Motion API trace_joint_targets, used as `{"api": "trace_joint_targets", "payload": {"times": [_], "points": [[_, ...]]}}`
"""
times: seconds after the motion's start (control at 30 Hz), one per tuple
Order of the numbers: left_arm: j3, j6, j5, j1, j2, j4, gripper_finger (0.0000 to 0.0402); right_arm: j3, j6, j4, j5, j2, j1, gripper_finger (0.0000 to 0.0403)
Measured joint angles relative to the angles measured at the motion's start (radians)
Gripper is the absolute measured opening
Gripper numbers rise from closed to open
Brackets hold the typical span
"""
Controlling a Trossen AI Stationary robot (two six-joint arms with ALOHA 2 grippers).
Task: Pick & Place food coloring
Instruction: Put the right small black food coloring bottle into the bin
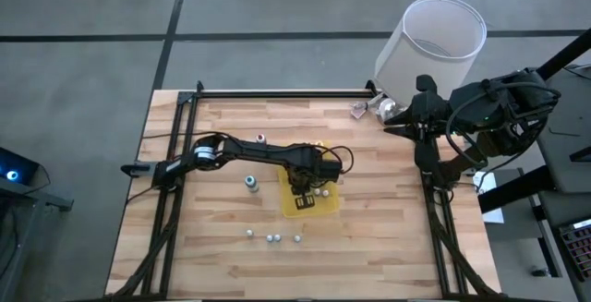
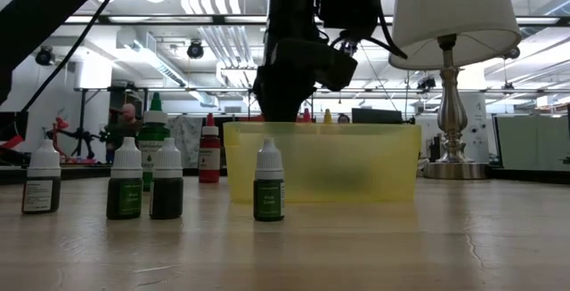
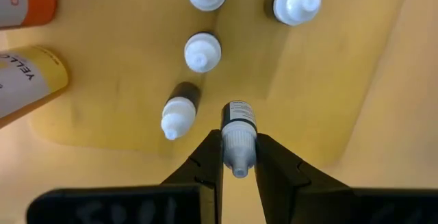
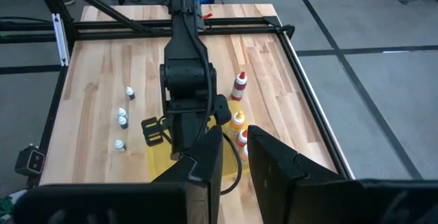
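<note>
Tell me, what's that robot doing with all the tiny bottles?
The left end effector is shut on a small bottle, holding it by its white cap over the yellow tray. A few bottles already lie in the tray, and several more still stand on the table waiting. The right end effector is parked up at the table's far corner near a lamp, holding nothing.

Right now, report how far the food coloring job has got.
Done: several bottles already stand in the yellow bin. In hand: the left gripper holds a white-capped bottle above the bin. Left: four small bottles on the table, plus taller green and red ones behind.
</note>
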Motion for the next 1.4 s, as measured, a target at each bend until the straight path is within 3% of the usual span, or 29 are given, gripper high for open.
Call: {"api": "trace_joint_targets", "payload": {"times": [0.37, 0.73, 0.9, 1.4], "points": [[0.002, -0.11, 0.03, -0.027, 0.0, 0.035, 0.0039, 0.0, -0.005, 0.0, 0.0, 0.0, 0.0, 0.0059], [0.003, -0.47, 0.035, -0.033, 0.0, 0.101, 0.0039, 0.0, -0.023, 0.0, 0.0, 0.0, 0.0, 0.0059], [0.003, -0.62, 0.083, -0.034, 0.0, 0.141, 0.0039, 0.0, -0.023, 0.0, 0.0, 0.001, 0.0, 0.0059], [0.0, -0.775, 0.019, -0.028, 0.002, 0.15, 0.0039, 0.0, -0.024, 0.0, 0.0, 0.001, 0.0, 0.0059]]}}
